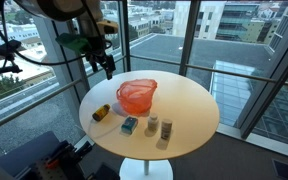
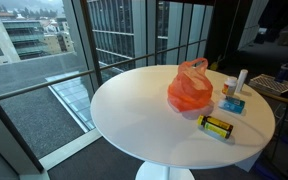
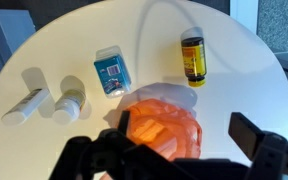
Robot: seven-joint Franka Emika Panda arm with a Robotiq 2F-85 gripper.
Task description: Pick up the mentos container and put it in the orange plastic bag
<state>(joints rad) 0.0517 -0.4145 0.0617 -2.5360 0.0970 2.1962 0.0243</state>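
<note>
The orange plastic bag (image 1: pixel 136 96) stands open near the middle of the round white table (image 1: pixel 189 100); it also shows in the other exterior view (image 2: pixel 190 88) and in the wrist view (image 3: pixel 159 125). Two white containers (image 3: pixel 69 105) (image 3: pixel 26 104) stand side by side at the table's edge. I cannot read their labels, so I cannot tell which one is the mentos container. They also appear in both exterior views (image 1: pixel 152 125) (image 2: pixel 242 80). My gripper (image 3: pixel 184 135) is open and empty, high above the bag. In an exterior view it hangs above the table's far edge (image 1: pixel 106 65).
A blue box (image 3: pixel 111 72) lies next to the white containers. A dark bottle with a yellow label (image 3: pixel 192 55) lies on its side past the bag. Tall glass windows surround the table (image 2: pixel 134 110).
</note>
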